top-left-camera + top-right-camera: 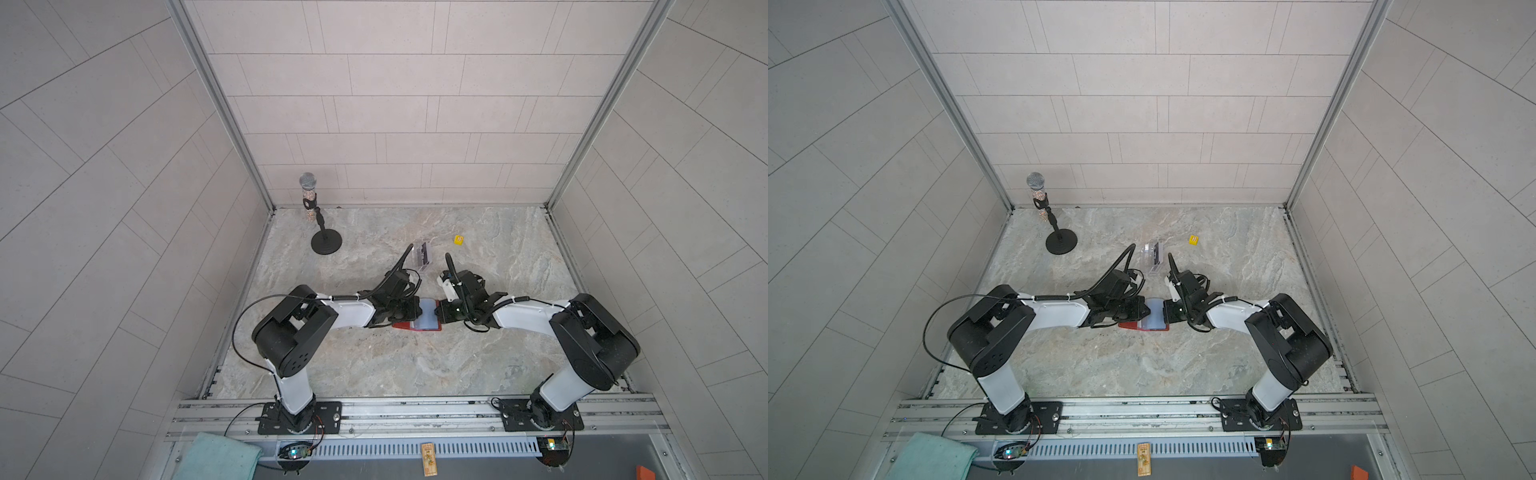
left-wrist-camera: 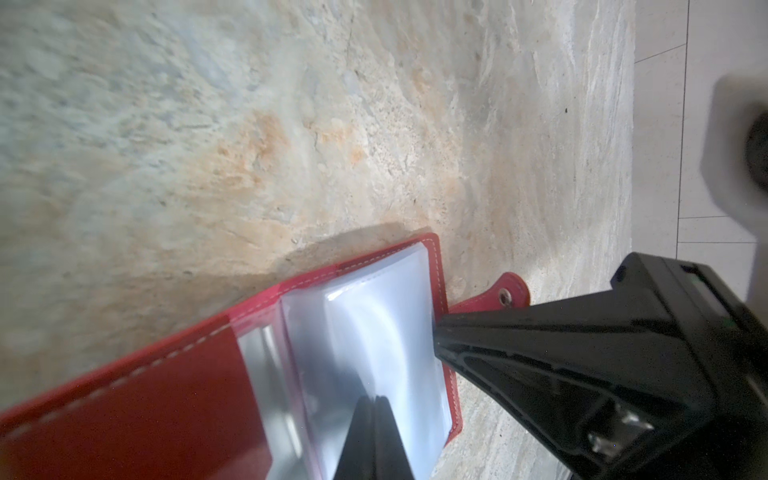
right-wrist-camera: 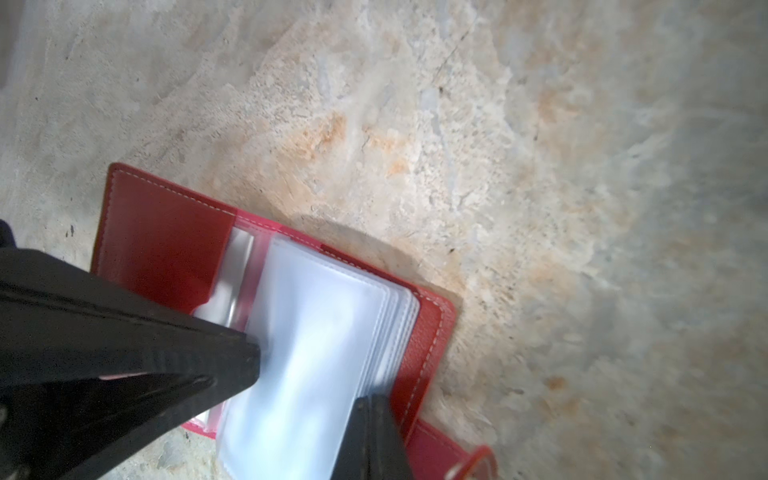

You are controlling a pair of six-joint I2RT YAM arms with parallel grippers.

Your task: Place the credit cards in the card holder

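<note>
The red card holder (image 1: 402, 325) (image 2: 145, 411) (image 3: 166, 232) lies open on the marble table, between the two arms. Its top clear sleeve (image 1: 427, 316) (image 2: 374, 324) (image 3: 316, 353) arches up off the stack. My left gripper (image 2: 376, 401) (image 1: 419, 309) is shut, its tips pinching that sleeve on the spine side. From the opposite side, my right gripper (image 3: 376, 399) (image 1: 438, 312) is shut on the sleeve's outer edge. The snap tab (image 2: 505, 291) sticks out beside it. Dark credit cards (image 1: 424, 252) stand in a clear acrylic stand further back. Neither gripper holds a card.
A microphone on a round black stand (image 1: 326, 243) is at the back left. A small yellow die (image 1: 459, 240) lies at the back, right of the acrylic stand. Tiled walls close in three sides, and a metal rail (image 1: 415, 409) runs along the front.
</note>
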